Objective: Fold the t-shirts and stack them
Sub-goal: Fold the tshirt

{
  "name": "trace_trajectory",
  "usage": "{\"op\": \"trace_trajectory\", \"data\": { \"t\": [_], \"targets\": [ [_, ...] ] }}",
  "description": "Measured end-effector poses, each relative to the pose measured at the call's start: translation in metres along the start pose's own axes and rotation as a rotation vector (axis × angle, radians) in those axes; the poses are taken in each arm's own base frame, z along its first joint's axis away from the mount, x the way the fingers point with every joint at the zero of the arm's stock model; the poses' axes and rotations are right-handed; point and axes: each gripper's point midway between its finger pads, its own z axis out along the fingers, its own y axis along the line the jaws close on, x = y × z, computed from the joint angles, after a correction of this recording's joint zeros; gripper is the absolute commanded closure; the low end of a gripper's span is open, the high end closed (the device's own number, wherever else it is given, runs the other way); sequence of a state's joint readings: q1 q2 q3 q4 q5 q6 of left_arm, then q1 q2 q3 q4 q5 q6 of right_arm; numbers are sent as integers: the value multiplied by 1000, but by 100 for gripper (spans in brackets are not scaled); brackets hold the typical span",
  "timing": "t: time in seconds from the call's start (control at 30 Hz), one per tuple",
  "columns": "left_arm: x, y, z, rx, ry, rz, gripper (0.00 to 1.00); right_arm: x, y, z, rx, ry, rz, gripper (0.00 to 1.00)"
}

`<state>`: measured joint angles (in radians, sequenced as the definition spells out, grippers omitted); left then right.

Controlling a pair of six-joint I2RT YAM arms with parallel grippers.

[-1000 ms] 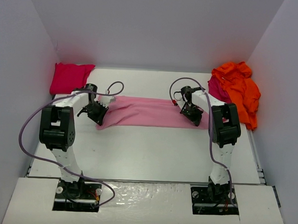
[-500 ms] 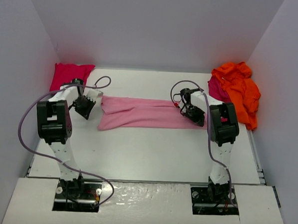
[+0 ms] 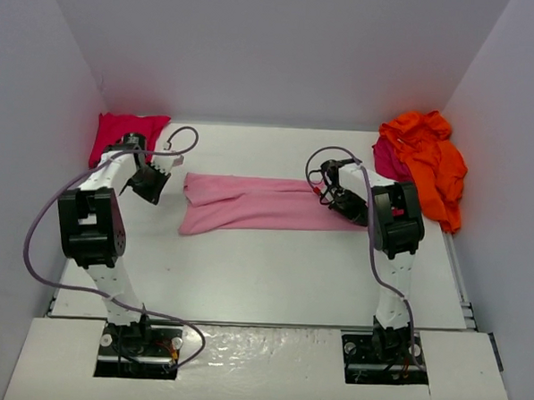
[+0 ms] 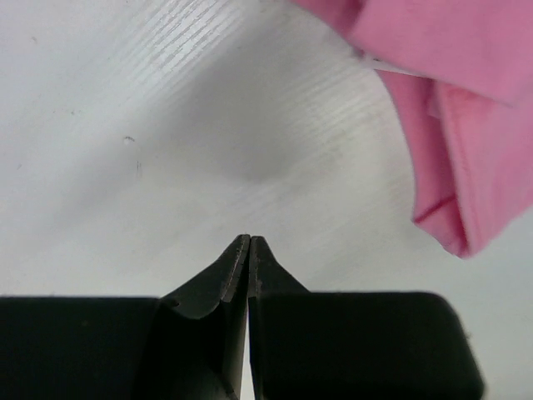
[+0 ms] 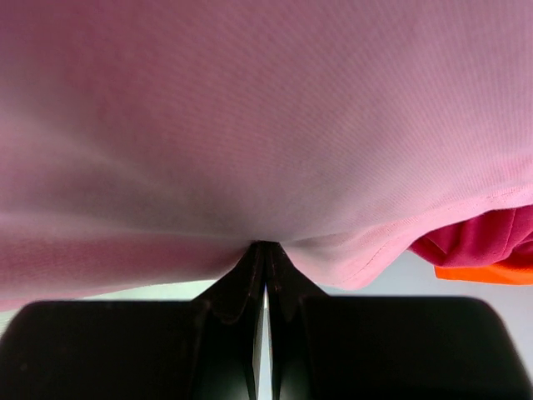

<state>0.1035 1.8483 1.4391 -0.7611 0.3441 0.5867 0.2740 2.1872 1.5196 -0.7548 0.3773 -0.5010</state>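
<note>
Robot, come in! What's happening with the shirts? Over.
Left gripper shut, empty, beside pink t-shirt. Right gripper shut, tips against its right end. Nothing blocking.

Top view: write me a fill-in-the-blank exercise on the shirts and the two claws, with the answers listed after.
1. The left claw is shut over bare table and holds ___.
2. The right claw pinches the pink shirt at its ___ end.
3. The folded red shirt lies in the back ___ corner.
Answers: nothing; right; left.
</note>
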Motion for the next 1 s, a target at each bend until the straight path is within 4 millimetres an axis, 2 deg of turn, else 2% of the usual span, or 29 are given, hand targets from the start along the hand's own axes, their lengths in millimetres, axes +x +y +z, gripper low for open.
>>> {"op": "trace_trajectory", "data": {
  "t": [0.13, 0.2, 0.27, 0.33, 0.43, 0.53, 0.6, 0.67, 0.87, 0.93, 1.0],
  "targets": [
    [-30, -26, -49, -25, -135, 60, 100, -2, 4, -2, 17, 4, -18, 100],
    [-52, -52, -77, -22, -226, 123, 100, -3, 8, -4, 23, 4, -32, 100],
    [-67, -79, -93, 6, -280, 175, 100, -3, 15, -7, 28, 2, -53, 100],
    [-74, -103, -97, 53, -301, 212, 100, -5, 24, -11, 29, -3, -77, 100],
    [-77, -130, -92, 123, -296, 242, 100, -9, 34, -19, 20, -28, -83, 99],
    [-71, -141, -76, 169, -256, 235, 100, -16, 38, -27, 4, -80, -53, 98],
    [-65, -145, -63, 193, -220, 226, 100, -21, 33, -35, 13, -114, -28, 97],
    [-61, -146, -52, 210, -190, 219, 100, -29, 17, -51, 52, -161, 9, 96],
    [-55, -146, -27, 241, -130, 200, 100, -48, -54, -116, 225, -325, 166, 96],
    [-54, -147, -25, 247, -121, 202, 100, -49, -73, -128, 258, -353, 209, 100],
    [-53, -149, -23, 253, -115, 209, 100, -49, -89, -130, 269, -366, 243, 100]
  ]
}}
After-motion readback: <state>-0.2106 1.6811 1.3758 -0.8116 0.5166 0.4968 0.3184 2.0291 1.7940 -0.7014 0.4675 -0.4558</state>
